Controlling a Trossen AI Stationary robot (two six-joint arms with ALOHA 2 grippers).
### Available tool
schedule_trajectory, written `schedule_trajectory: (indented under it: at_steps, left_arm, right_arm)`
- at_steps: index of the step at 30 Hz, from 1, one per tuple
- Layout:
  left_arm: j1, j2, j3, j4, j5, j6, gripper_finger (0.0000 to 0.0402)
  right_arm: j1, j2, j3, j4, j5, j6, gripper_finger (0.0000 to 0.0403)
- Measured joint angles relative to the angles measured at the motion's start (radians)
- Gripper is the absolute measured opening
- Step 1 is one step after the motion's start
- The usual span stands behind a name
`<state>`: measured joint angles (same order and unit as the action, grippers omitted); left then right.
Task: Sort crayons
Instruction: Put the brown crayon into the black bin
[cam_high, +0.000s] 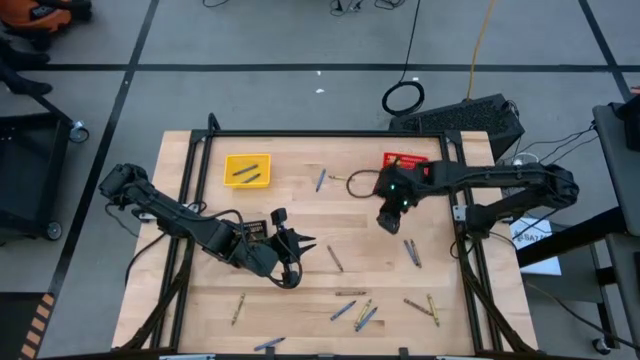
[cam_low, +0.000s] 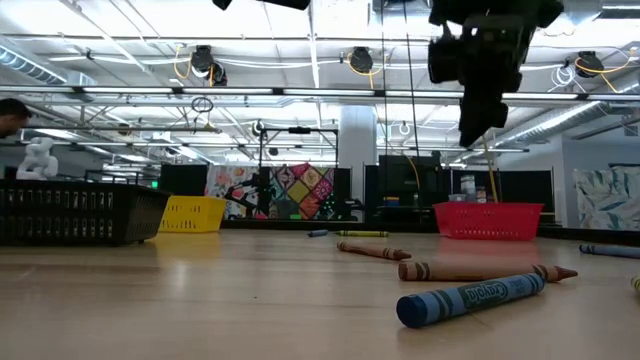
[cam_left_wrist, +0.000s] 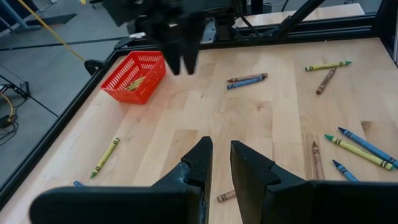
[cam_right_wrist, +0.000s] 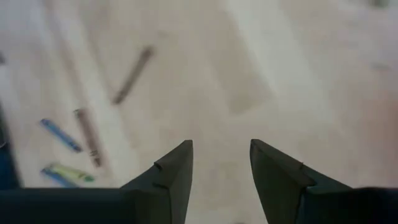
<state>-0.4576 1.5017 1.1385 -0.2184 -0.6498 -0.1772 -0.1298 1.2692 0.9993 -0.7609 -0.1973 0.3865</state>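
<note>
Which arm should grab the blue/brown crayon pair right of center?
Likely the right. Its gripper hangs open, empty, close beside that pair. The left gripper sits farther off, nearer the lone brown crayon.

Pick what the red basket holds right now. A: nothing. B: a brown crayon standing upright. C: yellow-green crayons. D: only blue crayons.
C: the left wrist view shows yellow-green crayons lying inside the red basket, with no blue ones visible there.
</note>
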Motion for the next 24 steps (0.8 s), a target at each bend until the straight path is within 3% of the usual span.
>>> schedule_trajectory:
  at_steps: [12,24]
  left_arm:
    - [0.0,0.0,0.0,-0.001,0.005,-0.001,0.0058]
    - [-0.007,0.0,0.0,-0.013,0.047,-0.156,0.0058]
  right_arm:
    - [0.31,0.124,0.0,0.134,0.015,0.073,0.0144]
    - [0.411,0.297,0.0,0.161,0.088,0.039,0.0144]
